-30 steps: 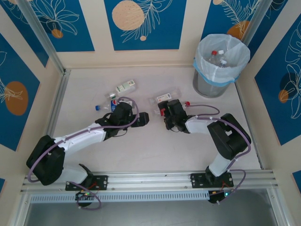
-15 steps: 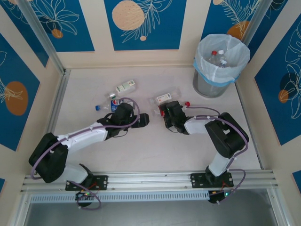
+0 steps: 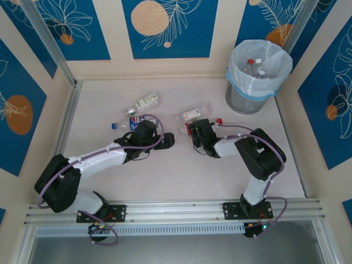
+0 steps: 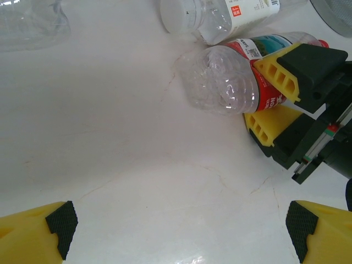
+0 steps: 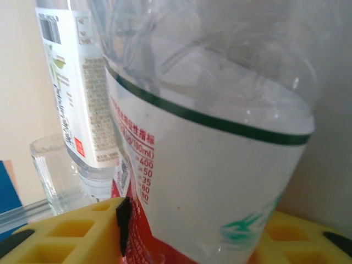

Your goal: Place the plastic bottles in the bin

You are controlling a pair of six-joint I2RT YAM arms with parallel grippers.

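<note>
My right gripper (image 3: 191,131) is shut on a clear plastic bottle (image 4: 228,85) with a red and white label, lying on the table. Its yellow fingers (image 4: 278,74) press the bottle from both sides. Up close, the bottle (image 5: 220,165) fills the gap between the jaws of my right gripper (image 5: 192,236). A second bottle (image 3: 192,114) with a white label lies just behind it. My left gripper (image 3: 166,138) is open and holds nothing, a short way left of the held bottle. The grey bin (image 3: 242,102) stands at the back right, with bottles (image 3: 254,67) inside its bag.
Two more bottles lie left of centre: one with a green-white label (image 3: 147,101) and one with a blue cap (image 3: 122,124). A crushed clear bottle (image 4: 33,22) lies at the far left of the left wrist view. Blue-patterned walls close off three sides of the table.
My right gripper has closed from open onto the red-label bottle and edged slightly toward the back of the table. The left arm has hardly moved and stays open.
</note>
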